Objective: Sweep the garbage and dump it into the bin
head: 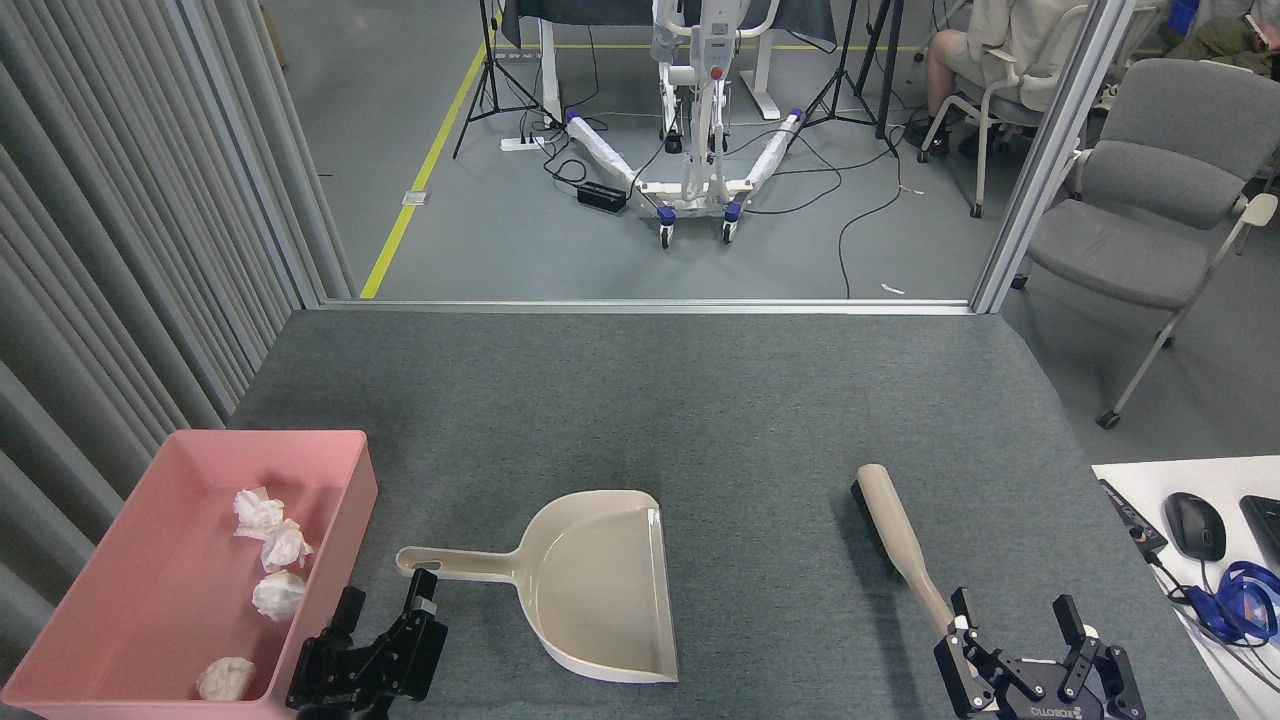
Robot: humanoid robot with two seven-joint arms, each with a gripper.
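Our left claw (385, 610) is moving well above the near edge of the grey surface (700, 400), fingers spread and empty, just near of the dustpan's handle tip. Our right claw (1012, 620) is likewise spread and empty, its left finger right beside the near end of the brush (900, 540); contact is unclear.

The garbage (270, 560), four crumpled white tissue wads, lies inside the bin (340, 445), a shallow pink tray at the left edge. We judge the wads very light and soft, easily crushed or blown about, so a gentle fingertip pinch suits them. No wads show on the surface.

The beige dustpan (600, 590) lies flat and empty between the claws, mouth to the right. It looks like stiff, smooth plastic, light; the slim handle is the place to hold it.

Beyond: a grey chair (1150, 190), a wheeled white stand (695, 120), floor cables, a seated person's legs (950, 50), and a mouse (1195, 525) on a white desk. Nothing blocks the tools.
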